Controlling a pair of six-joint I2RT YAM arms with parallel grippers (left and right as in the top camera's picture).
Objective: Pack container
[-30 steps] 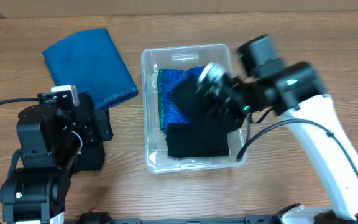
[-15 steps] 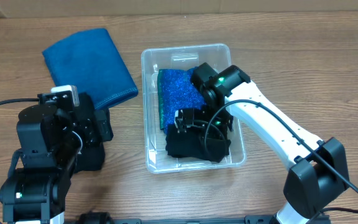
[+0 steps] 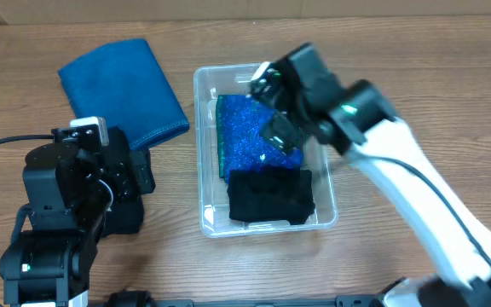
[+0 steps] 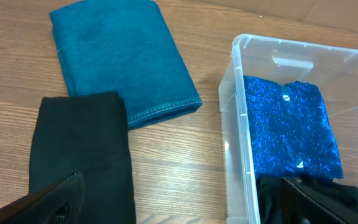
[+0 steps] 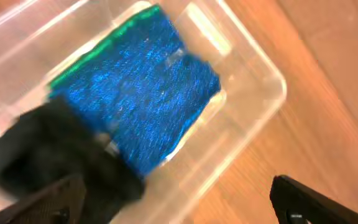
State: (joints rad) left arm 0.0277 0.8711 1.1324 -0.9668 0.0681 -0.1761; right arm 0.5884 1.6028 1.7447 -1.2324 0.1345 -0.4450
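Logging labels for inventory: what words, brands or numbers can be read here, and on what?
No text can be read in any view.
Pale patch on the floor of the container: no legible print.
Small tag on the glittery blue cloth: too small to read.

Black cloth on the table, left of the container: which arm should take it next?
Left, probably. The left tool hangs open right beside the black cloth. The right tool is open above the container, on the far side of the bin from that cloth.
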